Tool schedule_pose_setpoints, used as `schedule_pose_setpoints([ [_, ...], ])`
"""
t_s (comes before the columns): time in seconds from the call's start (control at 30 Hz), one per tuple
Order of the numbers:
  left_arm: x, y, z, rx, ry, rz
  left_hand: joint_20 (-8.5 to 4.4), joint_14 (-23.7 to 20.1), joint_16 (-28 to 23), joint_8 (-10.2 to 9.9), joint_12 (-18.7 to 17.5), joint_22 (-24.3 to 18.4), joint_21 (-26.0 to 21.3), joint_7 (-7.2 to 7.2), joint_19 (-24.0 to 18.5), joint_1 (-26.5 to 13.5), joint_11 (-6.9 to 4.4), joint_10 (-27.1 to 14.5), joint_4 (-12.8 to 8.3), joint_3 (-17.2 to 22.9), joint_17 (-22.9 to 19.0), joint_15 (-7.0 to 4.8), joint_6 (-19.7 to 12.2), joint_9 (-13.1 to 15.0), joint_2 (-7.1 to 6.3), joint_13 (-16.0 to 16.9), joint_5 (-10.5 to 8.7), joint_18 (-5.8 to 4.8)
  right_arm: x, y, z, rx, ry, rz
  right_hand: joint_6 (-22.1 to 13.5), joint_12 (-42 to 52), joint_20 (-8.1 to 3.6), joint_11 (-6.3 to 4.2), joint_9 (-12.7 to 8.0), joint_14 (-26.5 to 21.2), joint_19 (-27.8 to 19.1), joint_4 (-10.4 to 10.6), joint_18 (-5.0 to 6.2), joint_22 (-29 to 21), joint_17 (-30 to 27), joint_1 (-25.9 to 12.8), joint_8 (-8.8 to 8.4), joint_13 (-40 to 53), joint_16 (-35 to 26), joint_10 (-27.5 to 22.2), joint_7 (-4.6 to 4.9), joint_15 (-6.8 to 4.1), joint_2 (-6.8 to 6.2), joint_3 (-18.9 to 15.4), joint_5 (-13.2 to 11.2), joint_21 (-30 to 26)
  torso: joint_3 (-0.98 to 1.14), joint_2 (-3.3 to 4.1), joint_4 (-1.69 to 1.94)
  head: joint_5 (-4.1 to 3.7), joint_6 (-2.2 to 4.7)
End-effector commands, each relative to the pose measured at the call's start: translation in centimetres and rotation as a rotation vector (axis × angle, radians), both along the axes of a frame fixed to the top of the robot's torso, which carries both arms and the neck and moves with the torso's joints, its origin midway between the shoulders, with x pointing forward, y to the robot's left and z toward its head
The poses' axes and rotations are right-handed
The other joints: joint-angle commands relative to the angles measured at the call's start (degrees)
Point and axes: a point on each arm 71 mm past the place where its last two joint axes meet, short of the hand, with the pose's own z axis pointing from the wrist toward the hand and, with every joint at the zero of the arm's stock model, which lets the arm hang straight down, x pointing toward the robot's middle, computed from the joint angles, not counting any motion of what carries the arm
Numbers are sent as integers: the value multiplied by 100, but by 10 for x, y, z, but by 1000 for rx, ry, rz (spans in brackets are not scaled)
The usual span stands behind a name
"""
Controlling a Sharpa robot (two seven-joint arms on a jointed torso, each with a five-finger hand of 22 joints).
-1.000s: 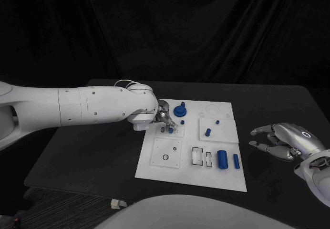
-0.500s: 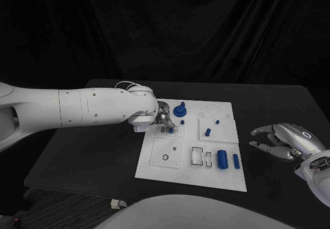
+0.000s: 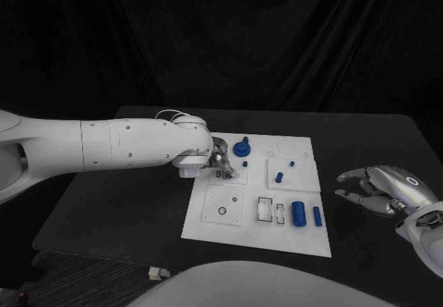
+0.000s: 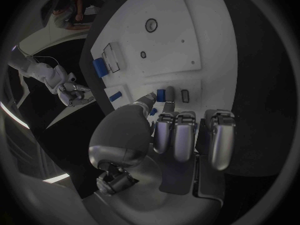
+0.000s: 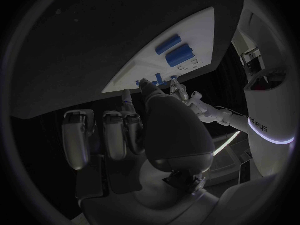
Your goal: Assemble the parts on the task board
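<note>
Barely shifted, left robot hand (image 3: 219, 161) half-hides a blue peg (image 4: 160, 95).

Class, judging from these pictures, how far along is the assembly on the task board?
Done, apparently: a round blue part stands upright at the task board's far end. In hand: the left robot hand pinches a small blue piece at the board. Left: two blue cylinders lying loose; the right robot hand hovers open.

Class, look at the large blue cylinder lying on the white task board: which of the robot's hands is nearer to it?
Right. The right hand hovers off the board's edge, beside the large blue cylinder; the left hand works at the board's far corner, farther away.
</note>
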Motion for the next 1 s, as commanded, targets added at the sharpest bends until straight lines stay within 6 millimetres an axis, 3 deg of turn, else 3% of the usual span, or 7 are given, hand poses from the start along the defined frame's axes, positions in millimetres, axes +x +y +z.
schedule_pose_setpoints([
  [0.03,-1,-1,-1,3,14,-14,-10,605,-29,16,-31,1510,18,-13,602,103,-34,493,-111,76,1510,-40,30,-39,6,1428,215,-79,0,-1,0,1,-9,-12,54,15,-40,-17,-15,606,459,35,5,1440,1510,16,-23,1509,15,596,-14,-40,-9,20,29,-22,1,-1,0,1,1],
  [0.13,-1,-1,-2,0,12,-14,-18,605,-29,18,-34,1510,18,-23,602,191,-45,491,-213,210,1510,-49,28,-65,26,1426,295,-79,0,-1,0,1,-9,-12,54,15,-40,-17,-15,606,459,35,5,1440,1510,16,-23,1509,15,596,-14,-40,-9,20,29,-22,1,1,1,-2,1],
  [0.17,-1,-1,-2,-2,11,-14,-31,605,-29,22,-32,1510,18,-17,602,238,-49,492,-299,357,1510,-54,26,-80,7,1428,657,-79,0,-1,0,1,-9,-12,54,15,-40,-17,-15,606,459,35,5,1440,1510,16,-23,1509,15,596,-14,-40,-9,20,29,-22,1,1,2,0,1],
  [0.2,-1,-1,-1,-4,9,-15,-30,605,-29,36,-35,1510,18,-22,602,219,-49,489,-361,529,1510,-56,33,-87,-20,1426,811,-79,0,-1,0,1,-9,-12,54,15,-40,-17,-15,606,459,35,5,1440,1510,16,-23,1509,15,596,-14,-40,-9,20,29,-22,1,2,1,2,1],
  [0.37,0,-2,-1,-14,1,-15,-28,605,-29,64,-38,1510,18,-16,602,147,-46,487,-460,859,1510,-54,31,-78,-84,1424,997,-79,0,0,0,1,-9,-11,54,15,-40,-17,-15,606,459,35,5,1440,1510,16,-23,1509,15,596,-14,-40,-9,20,29,-22,1,4,-4,3,1],
  [0.53,1,-2,-1,-30,-10,-18,-26,605,-29,103,-41,1510,18,-9,602,81,-44,485,-560,1162,1510,-52,23,-39,-132,1422,1155,-79,0,0,-1,1,-8,-12,54,15,-40,-17,-15,606,459,35,5,1440,1510,16,-23,1509,15,596,-14,-40,-9,20,29,-22,3,2,-2,-1,1],
  [1.0,0,2,3,-71,-36,-27,-26,605,-29,160,-25,1510,18,-8,602,14,-46,498,-597,1388,1510,-54,32,17,-124,1431,1204,-79,1,-1,-1,1,-9,-14,61,15,-40,-18,-18,606,455,36,7,1438,1510,20,-22,1509,15,596,-16,-40,-6,23,30,-27,0,0,-3,-27,1],
])
